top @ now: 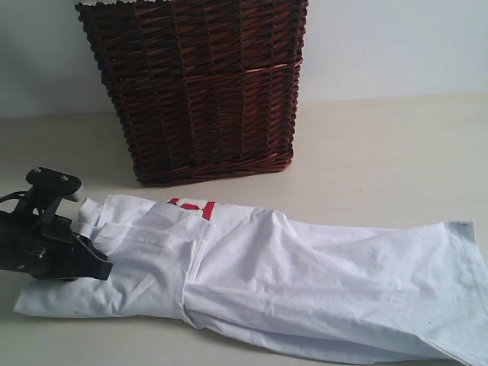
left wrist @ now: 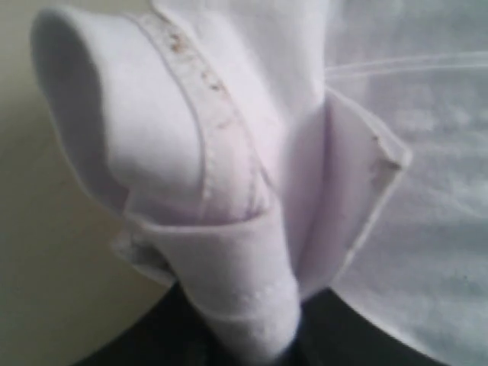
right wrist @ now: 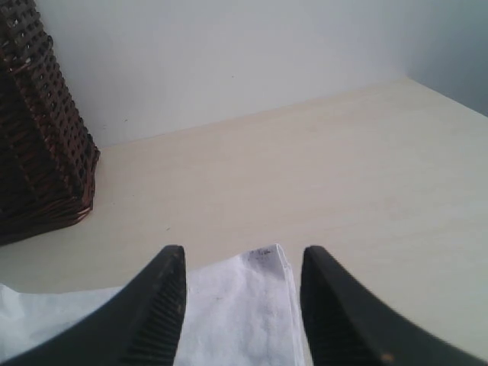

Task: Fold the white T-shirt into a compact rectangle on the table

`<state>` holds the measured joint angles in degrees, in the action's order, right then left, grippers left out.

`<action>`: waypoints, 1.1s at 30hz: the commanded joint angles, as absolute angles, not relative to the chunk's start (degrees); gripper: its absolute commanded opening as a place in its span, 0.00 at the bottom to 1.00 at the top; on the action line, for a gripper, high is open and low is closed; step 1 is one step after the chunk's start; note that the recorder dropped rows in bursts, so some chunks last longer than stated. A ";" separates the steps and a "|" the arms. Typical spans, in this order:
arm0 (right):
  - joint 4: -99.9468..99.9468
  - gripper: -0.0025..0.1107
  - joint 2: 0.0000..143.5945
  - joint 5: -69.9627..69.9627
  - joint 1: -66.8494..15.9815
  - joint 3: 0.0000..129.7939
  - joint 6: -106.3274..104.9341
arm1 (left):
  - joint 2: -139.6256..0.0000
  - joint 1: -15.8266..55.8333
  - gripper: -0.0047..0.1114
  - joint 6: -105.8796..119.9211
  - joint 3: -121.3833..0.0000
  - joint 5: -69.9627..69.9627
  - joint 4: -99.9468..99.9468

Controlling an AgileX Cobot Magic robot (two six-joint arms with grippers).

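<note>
The white T-shirt [top: 290,282] lies in a long folded strip across the table [top: 381,152], with red-outlined letters [top: 194,206] showing at a fold. At the strip's left end my left gripper [top: 91,259] is shut on a bunched, hemmed fold of the shirt [left wrist: 229,252], whose cloth stands up out of the black jaws [left wrist: 252,343]. My right gripper [right wrist: 242,267] is open. A corner of the shirt [right wrist: 244,305] lies on the table well beyond its ribbed fingers [right wrist: 156,305]. The exterior view does not show the right gripper.
A dark wicker basket [top: 206,91] stands on the table right behind the shirt's left half, and its corner shows in the right wrist view [right wrist: 38,137]. A pale wall [top: 396,46] rises behind the table.
</note>
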<state>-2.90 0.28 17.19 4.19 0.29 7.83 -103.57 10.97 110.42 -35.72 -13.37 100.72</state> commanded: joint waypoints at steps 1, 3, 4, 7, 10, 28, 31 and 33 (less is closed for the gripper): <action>-2.91 0.43 0.00 16.35 4.00 0.00 7.35 | -99.49 8.39 0.04 110.92 -33.13 -8.08 99.95; -2.91 0.43 0.00 16.35 4.00 0.00 7.35 | -96.90 5.26 0.04 110.92 -31.46 -8.18 99.95; -2.91 0.43 0.00 16.35 4.00 0.00 7.35 | -95.87 3.38 0.04 110.92 -30.36 -8.18 99.95; -2.91 0.43 0.00 16.35 4.00 0.00 7.35 | -93.42 -2.34 0.04 110.92 -26.98 -9.19 93.37; -2.91 0.43 0.00 16.35 4.00 0.00 7.35 | -90.65 -7.97 0.04 110.92 -23.52 -13.43 82.24; -2.91 0.43 0.00 16.35 4.00 0.00 7.35 | -76.65 -18.15 0.04 84.05 -26.04 -38.88 71.64; -2.91 0.43 0.00 16.35 4.00 0.00 7.35 | -76.66 -18.39 0.04 83.29 -26.04 -32.60 65.57; -2.91 0.43 0.00 16.35 4.00 0.00 7.35 | -76.66 -20.72 0.04 83.29 -26.04 -31.63 63.12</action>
<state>-2.90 0.28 17.19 4.19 0.29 7.83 -76.90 -18.89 84.05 -25.56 -33.42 65.22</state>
